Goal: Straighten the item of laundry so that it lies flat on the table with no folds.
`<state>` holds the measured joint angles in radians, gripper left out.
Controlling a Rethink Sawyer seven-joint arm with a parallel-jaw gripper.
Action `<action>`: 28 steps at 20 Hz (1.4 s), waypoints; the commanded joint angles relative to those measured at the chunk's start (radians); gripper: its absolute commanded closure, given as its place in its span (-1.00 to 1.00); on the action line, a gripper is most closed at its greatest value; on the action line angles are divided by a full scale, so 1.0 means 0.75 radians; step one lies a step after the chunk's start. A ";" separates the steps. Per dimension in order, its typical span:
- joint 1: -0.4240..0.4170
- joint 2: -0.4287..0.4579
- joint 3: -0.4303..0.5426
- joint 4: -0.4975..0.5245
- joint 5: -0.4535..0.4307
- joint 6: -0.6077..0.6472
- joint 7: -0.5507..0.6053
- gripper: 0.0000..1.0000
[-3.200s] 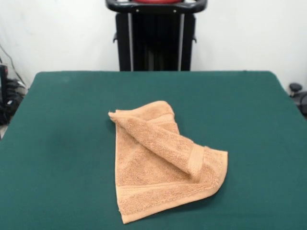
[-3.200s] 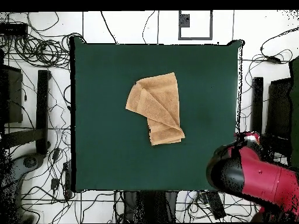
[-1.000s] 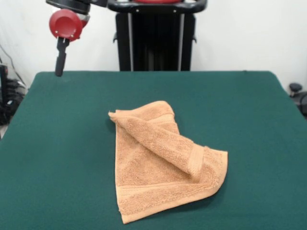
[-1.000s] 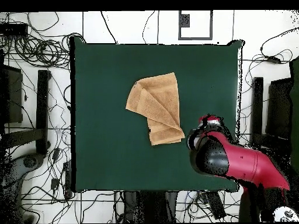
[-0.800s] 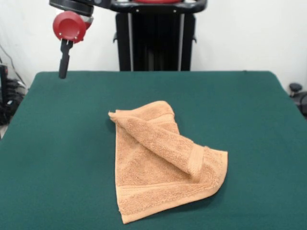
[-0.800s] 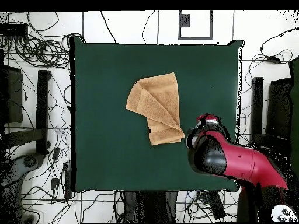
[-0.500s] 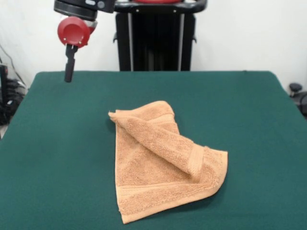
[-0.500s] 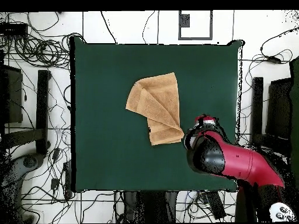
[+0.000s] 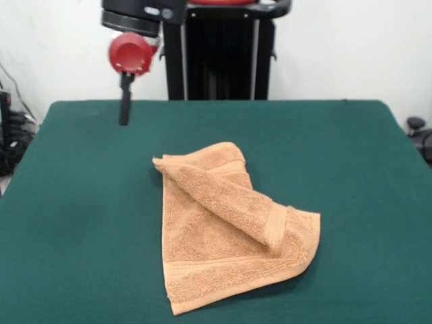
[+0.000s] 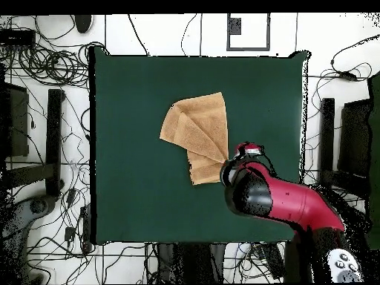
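The light orange-tan towel (image 9: 223,236) lies crumpled on the dark green table (image 9: 351,155), near its middle. One side is folded diagonally over the rest, and a woven band shows along its near edge. In the overhead view the towel (image 10: 199,130) lies near the middle of the table (image 10: 133,96). My gripper (image 9: 124,120) hangs from the red wrist above the far left part of the table, apart from the towel and holding nothing. In the overhead view the red and black arm (image 10: 256,194) covers the gripper and overlaps the towel's lower right corner.
The black pedestal (image 9: 219,50) stands behind the table's far edge. In the overhead view, cables (image 10: 44,59) and black stands (image 10: 53,137) lie on the floor round the table. A white wall is behind the robot.
The arm has swung in over the table and moved right in the front view, closer to the towel. The towel has not moved.
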<state>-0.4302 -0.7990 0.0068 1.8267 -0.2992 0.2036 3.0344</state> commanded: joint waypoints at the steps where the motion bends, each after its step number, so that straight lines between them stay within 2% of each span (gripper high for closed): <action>1: 0.179 0.105 0.004 0.030 0.112 -0.045 0.179 -1.00; 6: 0.290 0.112 -0.044 0.007 0.152 -0.018 0.170 -1.00; 14: 0.502 0.231 -0.158 -0.181 0.223 0.076 0.161 -1.00; 19: 0.575 0.280 -0.268 -0.251 0.233 0.150 0.128 -1.00; 24: 0.628 0.457 -0.352 -0.325 0.259 0.105 0.146 -1.00; 28: 0.673 0.477 -0.404 -0.365 0.298 0.170 0.153 -1.00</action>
<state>0.0281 -0.5314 -0.2533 1.6194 -0.1366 0.2008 3.0344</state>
